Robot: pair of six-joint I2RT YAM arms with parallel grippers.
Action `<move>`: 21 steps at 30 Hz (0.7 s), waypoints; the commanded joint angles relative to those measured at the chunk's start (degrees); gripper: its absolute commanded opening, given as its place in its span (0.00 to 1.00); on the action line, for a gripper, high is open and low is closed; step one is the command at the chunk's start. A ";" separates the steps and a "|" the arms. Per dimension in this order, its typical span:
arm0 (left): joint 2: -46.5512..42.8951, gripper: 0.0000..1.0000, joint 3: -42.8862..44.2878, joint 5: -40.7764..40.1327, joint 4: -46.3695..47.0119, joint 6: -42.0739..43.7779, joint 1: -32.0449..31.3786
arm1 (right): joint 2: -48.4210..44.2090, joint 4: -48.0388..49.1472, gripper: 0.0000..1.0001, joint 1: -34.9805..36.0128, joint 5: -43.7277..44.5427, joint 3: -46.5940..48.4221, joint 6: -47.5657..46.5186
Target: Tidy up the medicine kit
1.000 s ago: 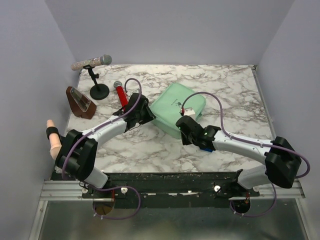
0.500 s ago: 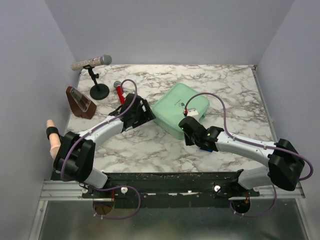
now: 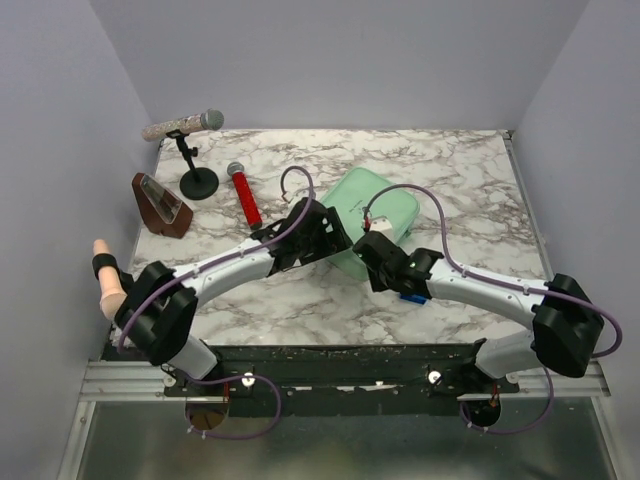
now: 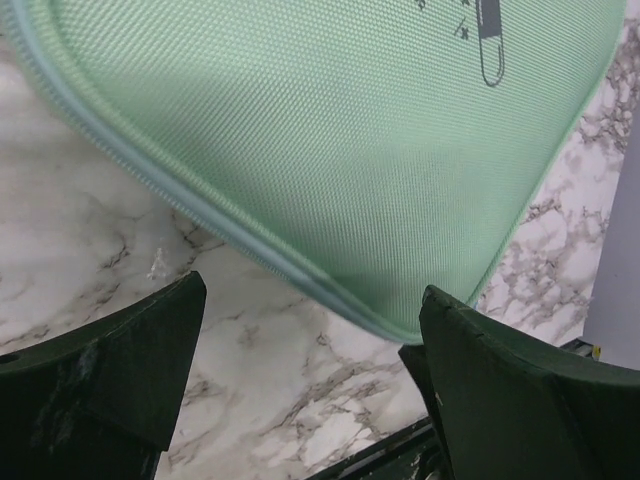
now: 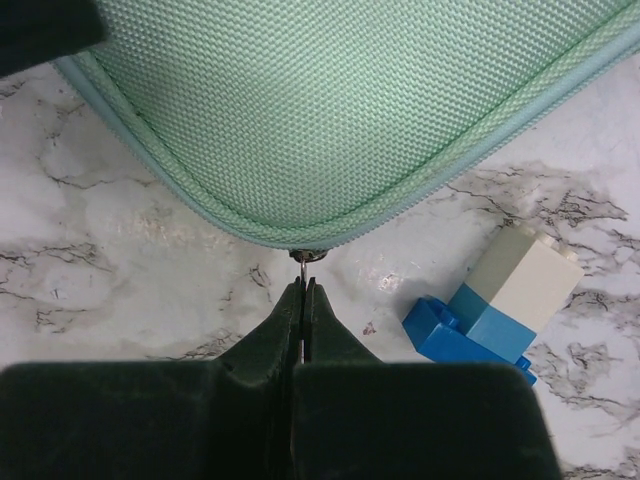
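Observation:
The medicine kit [image 3: 378, 208] is a mint-green zipped case lying closed at the middle of the marble table. My left gripper [image 3: 338, 243] is open at its near left edge. In the left wrist view the case [image 4: 330, 130] fills the top and the dark fingers [image 4: 110, 370] stand wide apart over bare marble, with the case's corner between them. My right gripper [image 3: 362, 250] is at the near edge of the kit. In the right wrist view it [image 5: 303, 290] is shut on the small metal zipper pull [image 5: 304, 258] below the case [image 5: 340, 100].
A red microphone [image 3: 243, 195] lies left of the kit. Further left are a microphone on a black stand [image 3: 199, 183] and a brown wedge-shaped object [image 3: 160, 205]. Blue and white blocks [image 5: 495, 310] sit right of the right gripper. A pink finger-like object [image 3: 105, 280] is off the table's left edge.
My left gripper opened and swung right to the kit's near left edge. The right gripper stayed shut at the zipper.

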 commanded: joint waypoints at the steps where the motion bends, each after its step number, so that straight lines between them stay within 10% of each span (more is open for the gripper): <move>1: 7.56 0.99 5.18 -1.17 -0.15 0.51 -0.45 | 1.64 -2.02 0.01 1.71 0.29 2.97 -1.05; 9: 7.14 0.88 1.69 -4.25 -4.64 5.34 1.56 | 7.52 0.01 0.01 6.19 -1.21 9.73 -3.24; 21: 8.18 0.09 -2.11 -0.38 -0.86 11.58 12.20 | 8.32 -1.75 0.01 7.78 3.97 7.30 -2.81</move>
